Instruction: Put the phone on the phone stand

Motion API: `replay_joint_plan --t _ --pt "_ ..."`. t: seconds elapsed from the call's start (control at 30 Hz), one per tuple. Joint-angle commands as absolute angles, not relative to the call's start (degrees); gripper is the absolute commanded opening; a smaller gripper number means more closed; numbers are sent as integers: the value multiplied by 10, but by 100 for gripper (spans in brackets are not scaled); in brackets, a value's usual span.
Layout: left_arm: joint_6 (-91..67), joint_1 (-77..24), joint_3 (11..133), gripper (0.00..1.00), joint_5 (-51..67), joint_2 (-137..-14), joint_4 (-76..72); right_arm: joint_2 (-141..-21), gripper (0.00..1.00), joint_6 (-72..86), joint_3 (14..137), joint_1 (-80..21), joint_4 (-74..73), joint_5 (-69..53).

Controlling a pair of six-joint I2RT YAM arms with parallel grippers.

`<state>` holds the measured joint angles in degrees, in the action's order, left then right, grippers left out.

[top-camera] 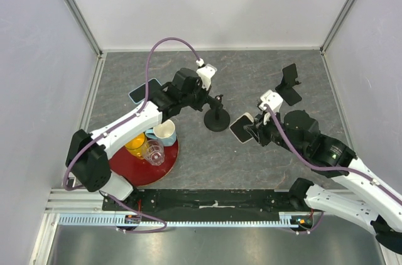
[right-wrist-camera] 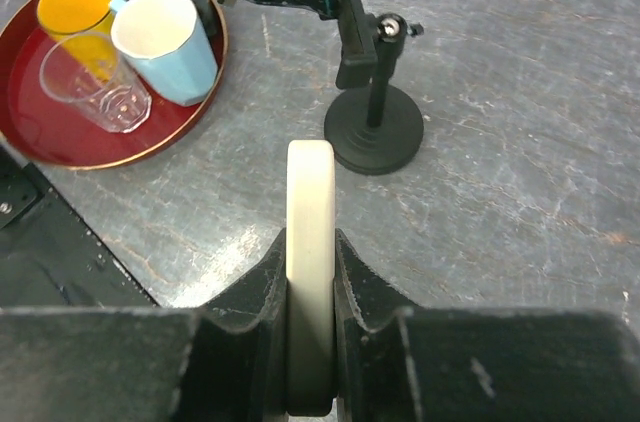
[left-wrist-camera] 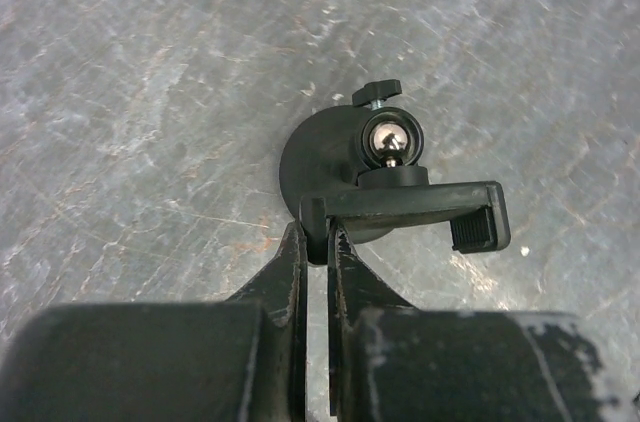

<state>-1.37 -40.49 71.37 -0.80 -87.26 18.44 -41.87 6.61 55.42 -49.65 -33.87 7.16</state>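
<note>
We see the right gripper (right-wrist-camera: 311, 277) clamped on the phone (right-wrist-camera: 310, 192), edge-on in the right wrist view, held near the phone stand (right-wrist-camera: 377, 127), whose bracket end the left gripper (left-wrist-camera: 313, 239) pinches.

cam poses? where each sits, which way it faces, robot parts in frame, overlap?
Top external: above and behind the bases, facing down at the table; left arm, right arm, phone stand, phone, red tray.
Left wrist: on the left wrist, facing down onto the stand's clamp; own jaws pinch its end.
Right wrist: on the right wrist, facing across the table at stand and tray; own jaws hold the phone edge-on, left arm's tip behind.
Shared: stand in all three; tray in top and right wrist.
</note>
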Motion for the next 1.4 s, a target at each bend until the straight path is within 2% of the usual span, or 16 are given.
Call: replay_joint_plan --t 0.0,0.17,0.27,0.37,0.77,1.2,1.37 --pt "42 -410 701 2 108 -831 174 -444 0 44 572 -497 -279 19" --pt "65 -410 708 2 187 -835 203 -464 0 5 563 -497 -239 -52" --pt "83 -410 708 2 250 -831 214 -472 0 -75 546 -497 -209 -157" --pt "93 -411 703 2 274 -823 217 -507 0 -95 552 -497 -175 -205" --pt "105 -420 686 2 321 -785 219 -692 0 -242 653 -495 -145 -251" --pt "132 -422 687 2 387 -781 236 -739 0 -263 707 -434 -156 -401" --pt "134 -422 690 2 393 -785 242 -753 0 -277 715 -433 -162 -405"
